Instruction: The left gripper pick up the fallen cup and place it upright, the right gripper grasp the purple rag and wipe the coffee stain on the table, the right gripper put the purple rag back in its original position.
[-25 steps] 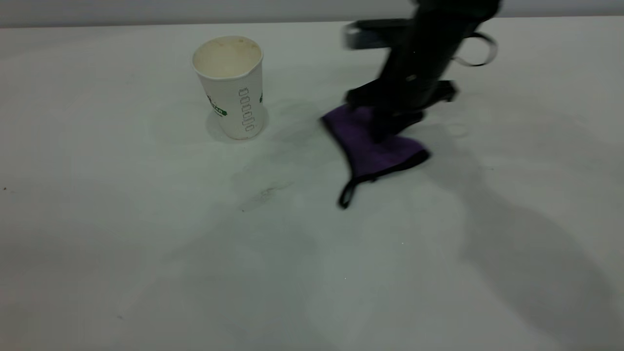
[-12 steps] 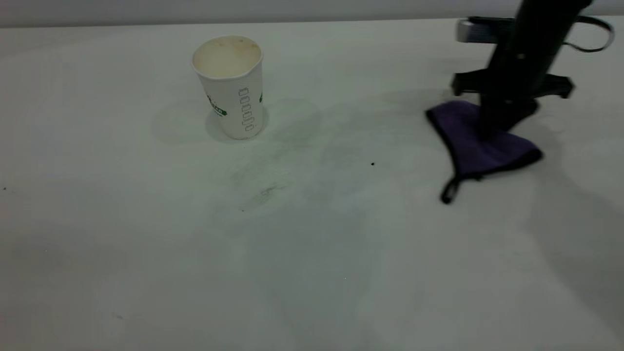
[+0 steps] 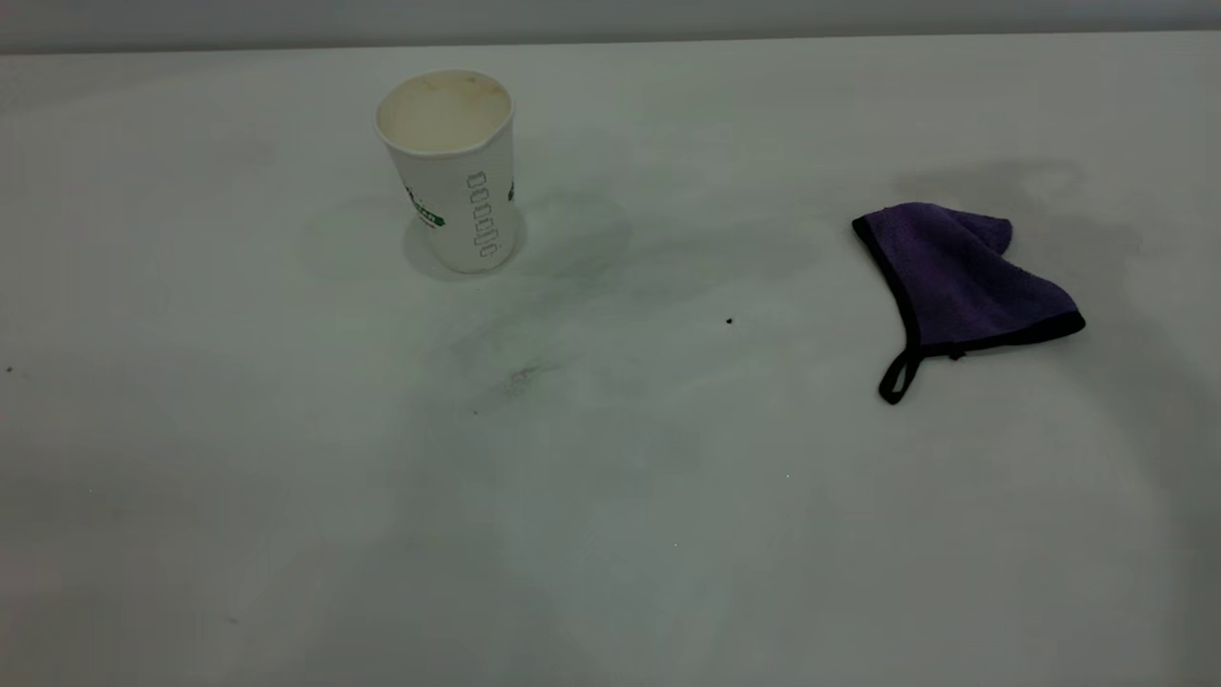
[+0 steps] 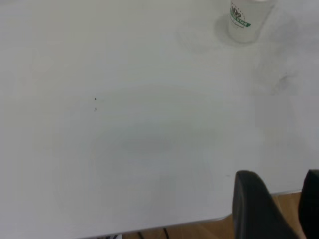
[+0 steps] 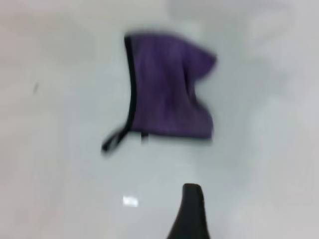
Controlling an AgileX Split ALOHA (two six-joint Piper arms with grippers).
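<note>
Cup point(image 3: 454, 167): upright on table point(image 3: 610, 534), left of centre in exterior view. White paper, tapered wall, round open mouth, cream lining; green lettered band and column of outlined ovals on side. Base and green band also visible in left wrist view point(image 4: 245, 21).

Rag point(image 3: 959, 281): flat on table, far right, well apart from cup. Purple terry, folded, roughly triangular, black edging, small black loop at near corner. Free of any gripper. Also seen in right wrist view point(image 5: 169, 87).

Stain point(image 3: 520, 374): faint grey smear between cup and rag, nearer cup. Tiny black speck point(image 3: 730, 322) beside it.

Left gripper point(image 4: 276, 209): two dark fingers with gap between, apart, holding nothing, over table edge.

Right gripper point(image 5: 192, 211): single dark finger visible above table near rag; fully open.
</note>
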